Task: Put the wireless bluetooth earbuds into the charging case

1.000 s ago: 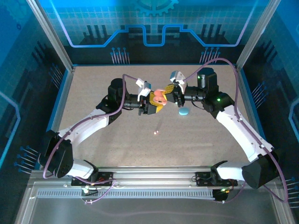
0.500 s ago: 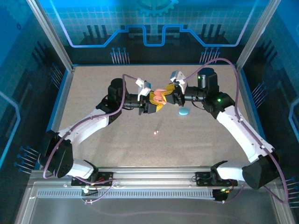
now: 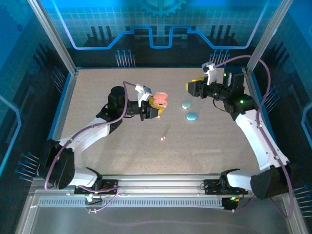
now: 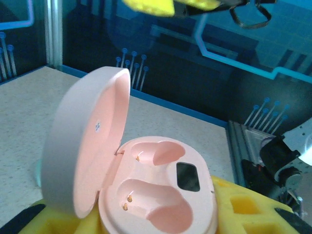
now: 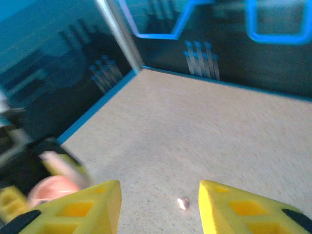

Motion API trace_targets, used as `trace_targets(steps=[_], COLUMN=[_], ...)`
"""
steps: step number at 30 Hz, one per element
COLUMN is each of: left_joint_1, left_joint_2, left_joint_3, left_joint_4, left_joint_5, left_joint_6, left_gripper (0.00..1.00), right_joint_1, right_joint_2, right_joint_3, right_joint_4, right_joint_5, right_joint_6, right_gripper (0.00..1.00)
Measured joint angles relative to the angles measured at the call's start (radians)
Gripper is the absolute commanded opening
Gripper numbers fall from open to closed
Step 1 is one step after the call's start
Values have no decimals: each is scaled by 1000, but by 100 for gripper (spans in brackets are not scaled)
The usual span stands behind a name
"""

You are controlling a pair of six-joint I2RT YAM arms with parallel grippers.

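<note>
Pink plastic first: the charging case [image 4: 146,195] stands open in the left wrist view. We see its lid [image 4: 83,146] tilted up on the left and two hollow wells in the base, both empty, with small gold contacts and a dark window beside them. It sits clamped between the yellow pads [image 4: 243,207] of the left gripper [image 3: 155,106].

From above the wells cannot be made out. What we do see there is how far apart the arms are. The right gripper [image 3: 191,87] is off toward the far right of the table, well clear of the case. Its own camera shows its jaws parted, with nothing between them but bare tabletop.

Two tiny pink earbuds lie side by side on the table, nearer the arm bases than the case. We find them again between the right fingers' tips in the right wrist view [image 5: 183,203], though blurred.

Two light-blue ovals lie between the grippers, the farther oval [image 3: 186,105] and the nearer oval [image 3: 192,116]. We cannot tell what they are.

The table [image 3: 97,87] is speckled beige. Aluminium posts frame it, and the walls are dark with blue-lit circuit patterns.
</note>
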Motion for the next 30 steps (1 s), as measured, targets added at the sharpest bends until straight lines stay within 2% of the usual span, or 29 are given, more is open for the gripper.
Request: trace_targets(steps=[3, 6, 10, 13, 22, 27, 30], left_joint_1=[21, 31, 32, 32, 32, 32, 32], left_joint_2=[-51, -97, -138, -153, -181, -180, -180], left_joint_3=[-21, -23, -26, -37, -54, -54, -54], left_joint_4=[-2, -4, -3, -5, -12, -12, -12], left_joint_5=[-21, -41, -53, -60, -79, -80, -79], left_joint_6=[2, 8, 10, 10, 28, 27, 27], left_gripper=[32, 32, 32, 32, 32, 32, 32], right_joint_1=[-28, -18, 55, 135, 343, 366, 365], right_joint_2=[136, 323, 556, 657, 715, 743, 788], right_joint_3=[13, 32, 111, 182, 216, 224, 291], right_joint_4=[-63, -114, -220, -280, -369, -403, -426], right_joint_5=[8, -17, -1, 13, 55, 109, 163], right_joint_6=[97, 139, 137, 123, 78, 56, 47], right_gripper=[35, 34, 33, 33, 37, 39, 40])
